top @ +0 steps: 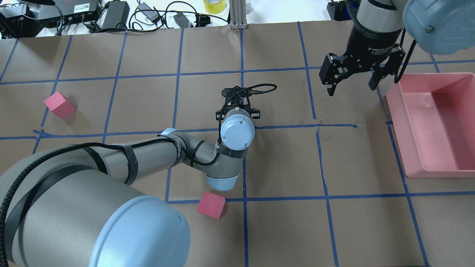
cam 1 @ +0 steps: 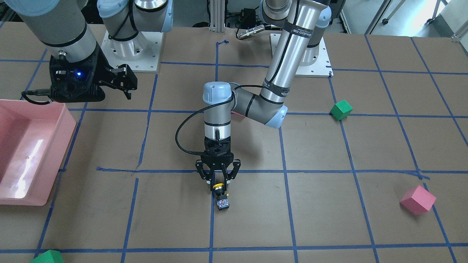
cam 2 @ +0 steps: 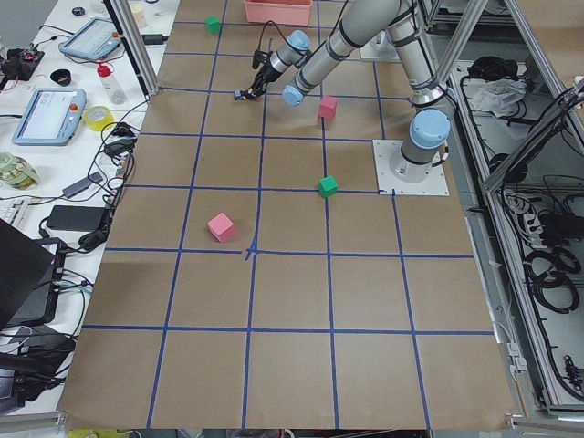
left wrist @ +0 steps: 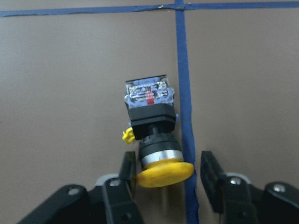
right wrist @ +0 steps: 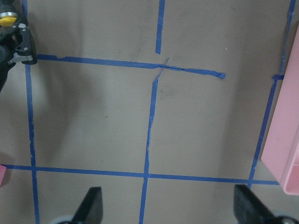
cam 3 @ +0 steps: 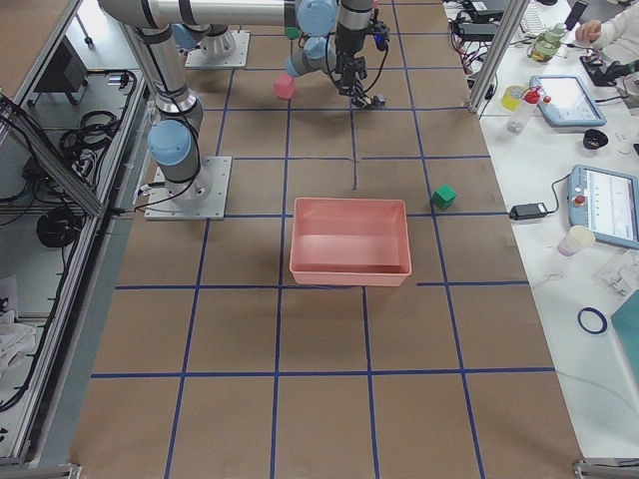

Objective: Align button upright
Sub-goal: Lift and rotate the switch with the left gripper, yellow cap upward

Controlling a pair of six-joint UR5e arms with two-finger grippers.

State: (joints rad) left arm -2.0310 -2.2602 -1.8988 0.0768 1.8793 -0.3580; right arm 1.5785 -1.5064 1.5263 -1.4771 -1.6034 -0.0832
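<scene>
The button lies on its side on the brown paper next to a blue tape line. In the left wrist view its yellow cap points toward the camera and its black-and-silver base points away. My left gripper points down at the table at a slant and is half open. Its fingers stand on either side of the yellow cap; the left finger is close against the cap and the right one stands apart. My right gripper is open and empty, held above the table near the pink bin; it also shows in the overhead view.
A pink bin stands on the robot's right. A green cube and a pink cube lie on the robot's left. Another pink cube lies under the left arm's elbow. A second green cube sits at the table edge.
</scene>
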